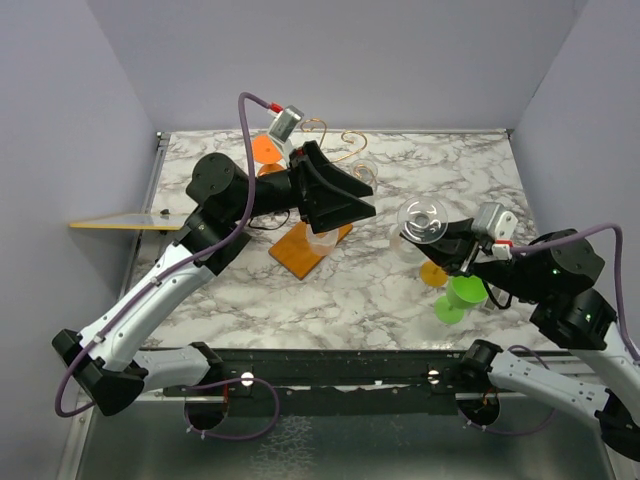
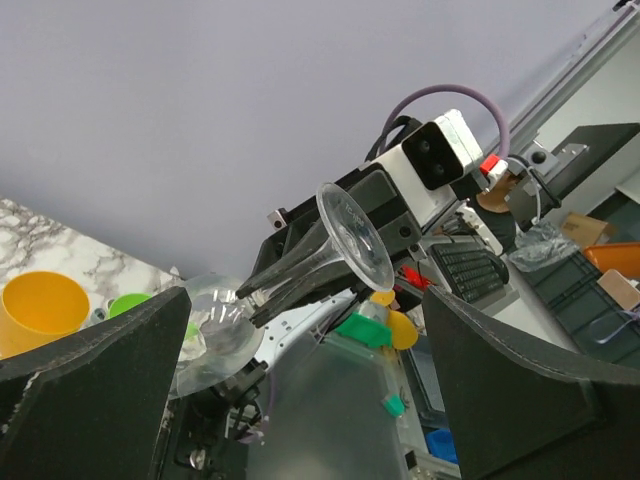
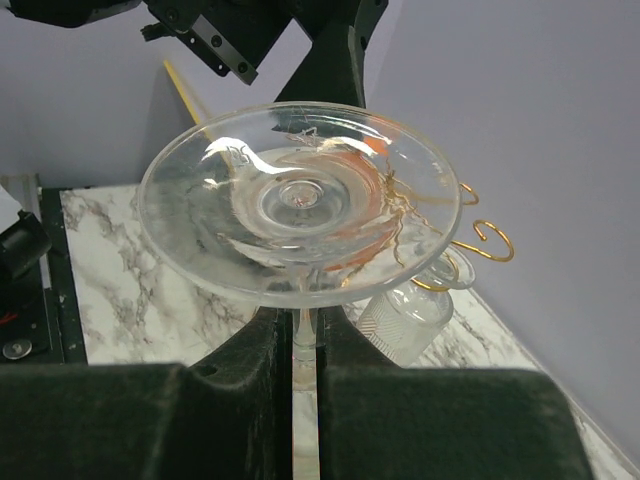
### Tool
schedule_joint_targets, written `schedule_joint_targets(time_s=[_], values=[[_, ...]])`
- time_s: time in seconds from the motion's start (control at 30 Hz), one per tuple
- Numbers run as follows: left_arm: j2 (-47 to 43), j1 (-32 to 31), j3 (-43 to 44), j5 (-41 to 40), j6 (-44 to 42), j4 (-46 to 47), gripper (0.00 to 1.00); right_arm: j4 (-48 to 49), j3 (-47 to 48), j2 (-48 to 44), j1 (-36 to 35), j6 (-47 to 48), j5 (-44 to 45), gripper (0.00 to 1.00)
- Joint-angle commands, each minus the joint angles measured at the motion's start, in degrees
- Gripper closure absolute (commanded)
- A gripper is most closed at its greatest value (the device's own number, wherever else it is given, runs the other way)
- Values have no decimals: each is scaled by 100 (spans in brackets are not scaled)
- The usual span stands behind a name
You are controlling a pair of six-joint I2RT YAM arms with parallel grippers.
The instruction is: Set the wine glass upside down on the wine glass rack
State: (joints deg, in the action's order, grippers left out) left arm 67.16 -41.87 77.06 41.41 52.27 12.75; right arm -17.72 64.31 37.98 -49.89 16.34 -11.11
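Wine glass clamped by stem in right pincer; left pincer spread wide.

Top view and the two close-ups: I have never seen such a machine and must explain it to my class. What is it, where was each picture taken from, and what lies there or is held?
These are two robot arms bolted at the near edge of a marble table. The top view looks down from above and behind them. Each of the other two pictures comes from a camera on one wrist. On the table are the wine glass rack, made of gold wire on a wooden base, an orange cup and a green cup. The right gripper is shut on the stem of a clear wine glass. The left gripper is open near the rack and holds nothing.
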Motion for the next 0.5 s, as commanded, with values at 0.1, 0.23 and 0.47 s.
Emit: schedule_joint_targets(time_s=[0.1,0.23,0.47], values=[[-26,-8,8,-290,-200,-405,1,167,-162,119,-26,-182,-256,99],[96,-19,-14,-142,12,-380,4,352,-225,247,-22,-191,-483,99],[364,-10,-213,258,842,163,26,151,-56,581,-28,140,-490,99]])
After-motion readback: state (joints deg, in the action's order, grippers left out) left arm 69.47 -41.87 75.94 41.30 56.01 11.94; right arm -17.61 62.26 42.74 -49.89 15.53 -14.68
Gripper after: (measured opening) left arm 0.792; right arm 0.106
